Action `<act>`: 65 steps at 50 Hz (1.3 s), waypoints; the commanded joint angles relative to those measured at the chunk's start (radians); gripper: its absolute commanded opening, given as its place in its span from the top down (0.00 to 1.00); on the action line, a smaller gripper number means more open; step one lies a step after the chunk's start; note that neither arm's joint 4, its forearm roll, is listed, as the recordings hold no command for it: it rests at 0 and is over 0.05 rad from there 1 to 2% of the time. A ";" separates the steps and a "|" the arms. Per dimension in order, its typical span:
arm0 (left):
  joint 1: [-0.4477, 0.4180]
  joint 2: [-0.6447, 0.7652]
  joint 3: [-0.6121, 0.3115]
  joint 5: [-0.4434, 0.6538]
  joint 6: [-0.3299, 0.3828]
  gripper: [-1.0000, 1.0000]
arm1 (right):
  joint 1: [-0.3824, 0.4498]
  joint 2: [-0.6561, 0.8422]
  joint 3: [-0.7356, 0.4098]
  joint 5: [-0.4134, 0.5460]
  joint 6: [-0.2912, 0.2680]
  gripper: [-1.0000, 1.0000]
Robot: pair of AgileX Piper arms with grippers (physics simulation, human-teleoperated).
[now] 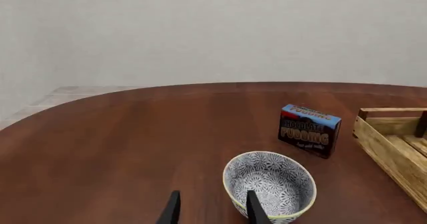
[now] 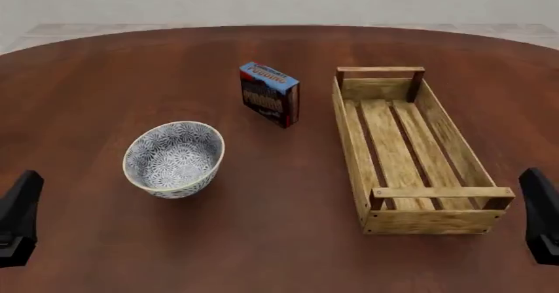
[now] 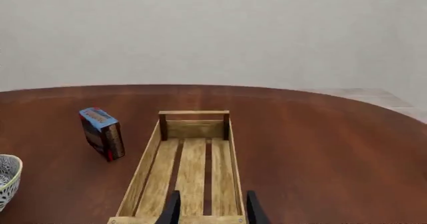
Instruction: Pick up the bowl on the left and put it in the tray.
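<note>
The floral bowl [image 2: 174, 159] stood upright on the table [image 2: 105, 77], left of the pudding box [image 2: 270, 93] and wooden tray [image 2: 409, 150]; both the left gripper [image 1: 209, 210] and the right gripper [image 3: 208, 206] were open, holding nothing.

The front view looks from above and a little behind the arms, forward and down over the round brown counter [image 2: 279, 241], taking in the bowl [image 2: 174, 159], the pudding box [image 2: 270, 93] and the whole tray [image 2: 410, 152]; both arms show only as dark shapes at its lower corners. The left wrist view sits low behind the left gripper [image 1: 212, 210], facing across the counter to the pale wall, near the bowl [image 1: 269, 185], with the box [image 1: 309, 130] beyond and one edge of the tray [image 1: 393, 151]. The right wrist view looks past the right gripper [image 3: 212, 210] straight along the tray [image 3: 193, 164], and seems to catch the bowl's rim [image 3: 8, 180] at its edge. All three share the box and tray.
</note>
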 commanded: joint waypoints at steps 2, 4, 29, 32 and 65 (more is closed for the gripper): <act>0.000 0.005 -0.003 -0.001 0.000 0.00 | -0.002 0.001 0.007 -0.002 -0.003 0.00; 0.000 0.005 -0.003 -0.001 0.000 0.00 | 0.007 0.000 0.005 0.001 0.001 0.00; 0.000 0.005 -0.003 -0.001 0.000 0.00 | 0.077 0.223 -0.102 -0.082 -0.094 0.00; 0.000 0.005 -0.003 -0.001 0.000 0.00 | 0.090 0.257 -0.130 -0.089 -0.117 0.00; 0.000 0.005 -0.003 -0.001 0.000 0.00 | 0.395 0.641 -0.546 0.057 -0.141 0.00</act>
